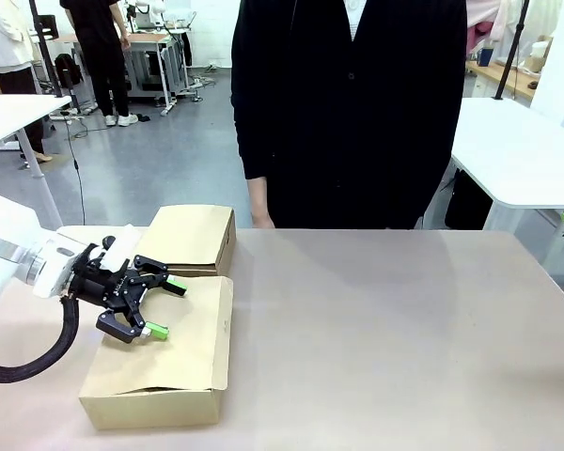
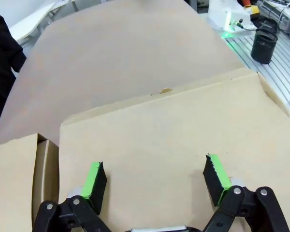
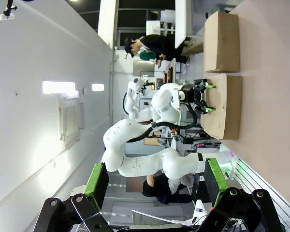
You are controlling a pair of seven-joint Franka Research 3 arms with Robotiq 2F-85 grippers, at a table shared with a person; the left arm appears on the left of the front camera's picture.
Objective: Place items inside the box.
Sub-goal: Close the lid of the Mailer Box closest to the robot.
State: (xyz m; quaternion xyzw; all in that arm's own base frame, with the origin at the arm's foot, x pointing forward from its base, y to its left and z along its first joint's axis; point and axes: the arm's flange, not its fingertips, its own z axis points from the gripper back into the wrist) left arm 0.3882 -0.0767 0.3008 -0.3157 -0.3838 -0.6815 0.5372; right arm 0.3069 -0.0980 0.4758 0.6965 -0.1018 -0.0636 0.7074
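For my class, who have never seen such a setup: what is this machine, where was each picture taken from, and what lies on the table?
Two white robot arms share a tan table with a person standing at its far side. The front picture looks across the table from between the arms. The other two come from cameras on each wrist. The left claw hangs open and empty over the flap of a cardboard box; its green-padded fingers show in the left wrist picture. The right claw is open too, holding nothing, raised and looking sideways across the room.

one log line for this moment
left gripper: open, over box lid | right gripper: open, raised off table | person: standing at far side
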